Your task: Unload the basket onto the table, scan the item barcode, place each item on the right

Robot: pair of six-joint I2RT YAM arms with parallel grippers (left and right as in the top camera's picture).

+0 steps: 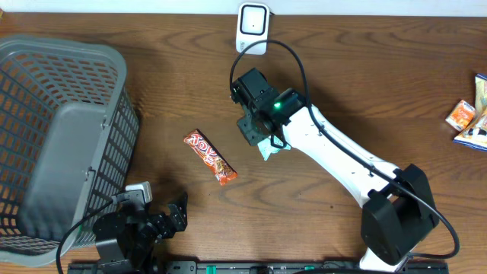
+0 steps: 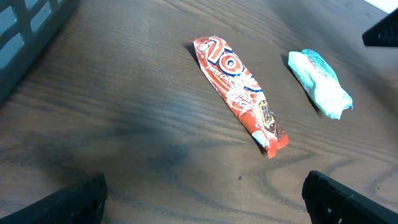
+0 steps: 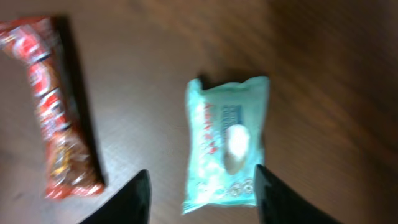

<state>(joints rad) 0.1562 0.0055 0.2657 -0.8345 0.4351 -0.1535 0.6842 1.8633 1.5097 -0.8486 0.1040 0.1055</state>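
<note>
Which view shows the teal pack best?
Right wrist: the teal pack sits mid-frame, whole face visible, though blurred. Left wrist shows it smaller, near the right edge. Overhead, the right arm covers most of it.

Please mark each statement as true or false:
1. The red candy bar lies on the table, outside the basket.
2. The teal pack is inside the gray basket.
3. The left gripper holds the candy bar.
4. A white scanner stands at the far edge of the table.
1. True. The red candy bar lies on the bare table, to the right of the gray basket.
2. False. The teal pack lies on the table beside the candy bar, below the open right gripper.
3. False. The left gripper is open and empty, and the candy bar lies ahead of it, untouched.
4. True. The white scanner stands at the far edge, beyond the right gripper.
</note>
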